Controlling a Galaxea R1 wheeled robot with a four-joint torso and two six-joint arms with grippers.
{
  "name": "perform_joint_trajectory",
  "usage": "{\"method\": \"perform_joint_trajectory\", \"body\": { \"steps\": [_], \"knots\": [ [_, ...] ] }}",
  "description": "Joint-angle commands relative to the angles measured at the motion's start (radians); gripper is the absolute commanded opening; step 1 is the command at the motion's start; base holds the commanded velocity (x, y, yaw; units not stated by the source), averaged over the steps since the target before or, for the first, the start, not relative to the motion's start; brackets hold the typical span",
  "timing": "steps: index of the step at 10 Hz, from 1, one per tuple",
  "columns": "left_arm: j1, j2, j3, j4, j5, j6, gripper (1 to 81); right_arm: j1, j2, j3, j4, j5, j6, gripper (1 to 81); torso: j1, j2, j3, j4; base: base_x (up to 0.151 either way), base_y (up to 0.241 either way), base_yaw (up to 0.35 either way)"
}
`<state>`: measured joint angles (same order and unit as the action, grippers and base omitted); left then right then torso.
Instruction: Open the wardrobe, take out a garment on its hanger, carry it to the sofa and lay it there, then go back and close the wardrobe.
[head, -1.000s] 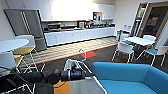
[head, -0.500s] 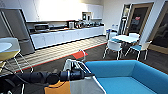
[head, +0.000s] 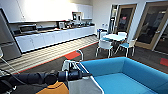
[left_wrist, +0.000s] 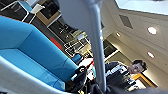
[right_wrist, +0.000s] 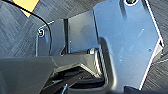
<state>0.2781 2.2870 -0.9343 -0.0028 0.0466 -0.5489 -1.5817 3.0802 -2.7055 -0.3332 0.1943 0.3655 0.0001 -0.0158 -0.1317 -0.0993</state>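
Note:
The bright blue sofa (head: 130, 75) lies right in front of me at the lower right, its curved back towards the kitchen. My left arm reaches in from the left, and the left gripper (head: 71, 68) is shut on the thin white hanger (head: 80, 53), whose hook rises above it. The pale garment (head: 83, 86) hangs below the gripper at the sofa's near left end. In the left wrist view the hanger (left_wrist: 96, 45) runs down the middle, with the sofa (left_wrist: 27, 47) beside it. An orange shape (head: 53, 88) sits at the picture's lower edge; what it is I cannot tell.
White kitchen counters (head: 50, 37) and a steel fridge (head: 7, 42) line the back wall. A white table (head: 115, 37) with chairs (head: 105, 45) stands beyond the sofa, near wooden glass doors (head: 152, 25). A person (left_wrist: 125, 75) is behind me. The right wrist view shows dark carpet (right_wrist: 17, 30).
The whole head picture has shifted left as the camera turned, and the sofa now looms larger and closer. My left arm still holds the hanger in the same pose.

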Motion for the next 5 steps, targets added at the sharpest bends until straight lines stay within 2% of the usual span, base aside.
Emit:
{"method": "perform_joint_trajectory", "body": {
  "steps": [1, 5],
  "knots": [
    [-0.142, -0.006, 0.045, 0.033, -0.033, 0.023, 1.0, 0.025, 0.008, 0.004, 0.002, -0.042, -0.005, 81.1, 0.000, 0.000, 0.000, 0.000, 0.000, 0.000, -0.265],
    [-0.142, -0.009, 0.045, 0.035, -0.030, 0.023, 1.0, 0.027, 0.007, 0.004, 0.002, -0.044, -0.005, 81.1, 0.000, 0.000, 0.000, 0.000, 0.000, 0.000, -0.266]
  ]
}}
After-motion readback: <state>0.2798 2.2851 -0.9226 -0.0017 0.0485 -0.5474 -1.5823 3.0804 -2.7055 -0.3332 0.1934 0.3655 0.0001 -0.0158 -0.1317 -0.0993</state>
